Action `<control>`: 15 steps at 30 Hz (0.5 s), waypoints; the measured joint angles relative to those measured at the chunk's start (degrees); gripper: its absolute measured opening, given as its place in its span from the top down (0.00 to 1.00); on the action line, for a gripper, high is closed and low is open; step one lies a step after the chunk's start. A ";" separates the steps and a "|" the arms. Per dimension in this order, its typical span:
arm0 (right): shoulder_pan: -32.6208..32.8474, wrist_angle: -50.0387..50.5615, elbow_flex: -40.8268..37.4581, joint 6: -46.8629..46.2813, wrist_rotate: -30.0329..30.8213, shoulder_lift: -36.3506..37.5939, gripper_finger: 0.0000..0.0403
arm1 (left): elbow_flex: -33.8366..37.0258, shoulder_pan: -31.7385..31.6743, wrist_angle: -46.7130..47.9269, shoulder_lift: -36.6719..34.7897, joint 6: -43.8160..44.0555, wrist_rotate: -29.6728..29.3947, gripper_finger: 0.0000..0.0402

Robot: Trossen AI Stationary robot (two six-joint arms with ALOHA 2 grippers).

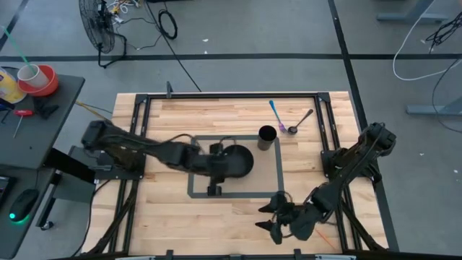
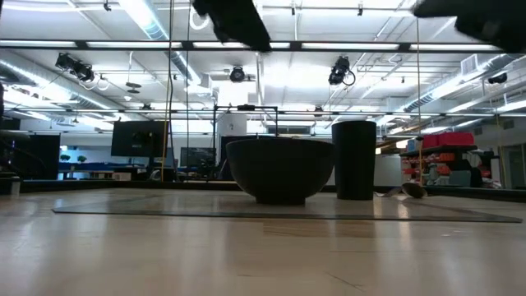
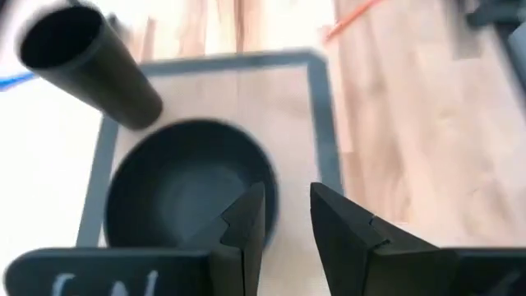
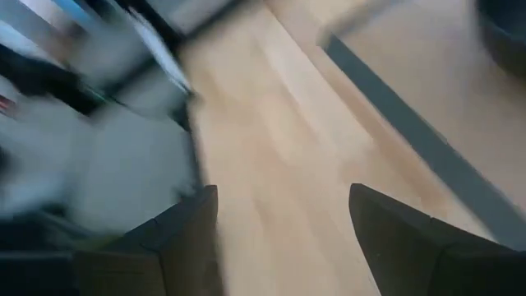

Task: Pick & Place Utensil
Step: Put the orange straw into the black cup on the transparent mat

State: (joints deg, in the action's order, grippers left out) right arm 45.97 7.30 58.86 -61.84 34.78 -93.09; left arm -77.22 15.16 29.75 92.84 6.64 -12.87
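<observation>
From above, the wooden table (image 1: 180,217) of pale planks carries a grey-bordered mat (image 1: 274,173) at its middle; a black bowl (image 1: 238,160) sits on the mat and a black cup (image 1: 267,137) stands upright at the mat's far right corner. Beyond the cup, on bare wood, lie a metal spoon (image 1: 301,121) and, just beside it, a blue-handled utensil (image 1: 276,114), both well apart from either arm. The left gripper (image 1: 214,189) hangs over the mat's near edge beside the bowl; the right gripper (image 1: 273,218) hovers over bare planks near the table's front, its fingers spread wide. Around the table lie grey floor, a fan (image 1: 97,25) and a side desk holding a red bowl with a white cup in it. From table height, the bowl (image 2: 279,168) and the cup (image 2: 354,160) stand side by side on the mat, the spoon's bowl (image 2: 413,190) shows low behind, and the room beyond has ceiling strip lights, monitors and shelving. The left wrist camera looks down into the bowl (image 3: 185,193) and the cup (image 3: 86,53), its dark fingers (image 3: 246,226) set a narrow gap apart and holding nothing. The right wrist camera shows blurred planks and the mat's grey border (image 4: 411,131), with its fingers (image 4: 193,238) wide apart and empty.
</observation>
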 joint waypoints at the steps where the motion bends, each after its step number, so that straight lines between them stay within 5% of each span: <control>1: -0.19 9.08 3.52 -2.68 -1.82 -0.01 0.31 | 0.46 0.95 -0.45 -1.45 0.29 -1.20 0.74; 7: -0.59 45.22 15.76 -19.35 -18.39 -0.78 0.31 | 8.86 7.75 -4.16 -9.60 4.66 -14.11 0.74; 11: -0.55 53.78 13.81 -27.36 -25.80 -1.21 0.31 | 16.86 12.07 -4.11 -15.58 11.52 -22.91 0.74; 15: -0.97 52.63 7.69 -33.40 -27.17 -1.48 0.31 | 23.76 14.59 -4.57 -21.78 17.28 -25.48 0.74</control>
State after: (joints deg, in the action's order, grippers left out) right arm 45.00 59.93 66.55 -95.23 7.61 -94.57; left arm -53.46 29.76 25.17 71.06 23.92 -38.35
